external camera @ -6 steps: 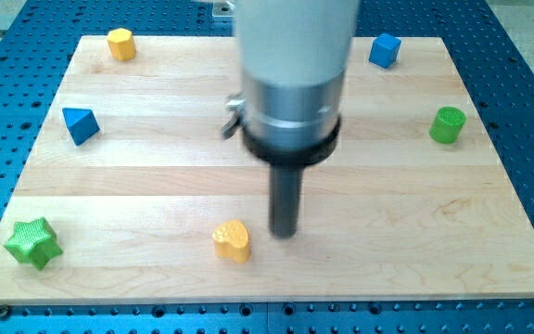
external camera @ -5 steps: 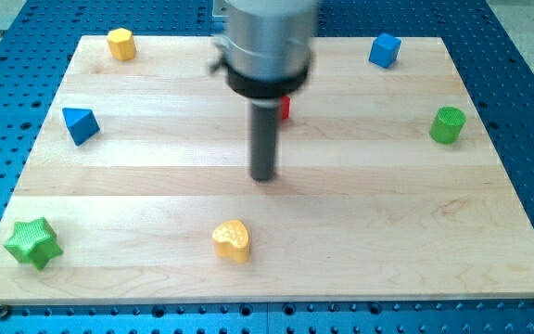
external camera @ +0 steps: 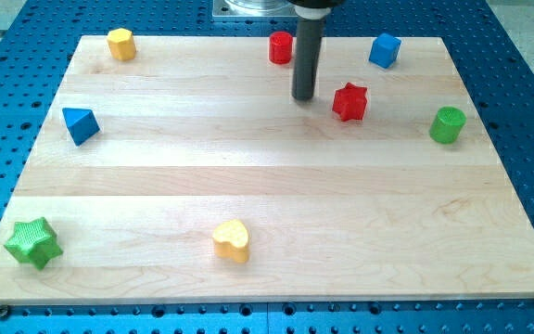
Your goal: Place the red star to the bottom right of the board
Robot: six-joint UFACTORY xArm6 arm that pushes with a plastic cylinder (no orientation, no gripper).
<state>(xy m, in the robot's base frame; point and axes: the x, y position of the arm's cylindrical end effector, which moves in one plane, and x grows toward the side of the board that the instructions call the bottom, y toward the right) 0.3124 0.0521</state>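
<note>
The red star [external camera: 349, 101] lies on the wooden board [external camera: 267, 186] in the upper right part, right of centre. My tip [external camera: 303, 96] rests on the board just to the view's left of the red star, a small gap apart. A red cylinder [external camera: 281, 47] stands near the top edge, just up and left of the rod.
A blue cube [external camera: 386, 49] sits at the top right, a green cylinder [external camera: 448, 124] at the right edge, a yellow hexagon block [external camera: 121, 43] at the top left, a blue triangle block [external camera: 80, 124] at the left, a green star [external camera: 33, 243] at the bottom left, a yellow heart [external camera: 233, 240] at the bottom centre.
My tip has moved from near the yellow heart up the board to beside the red star. The arm body no longer hides the red star and red cylinder.
</note>
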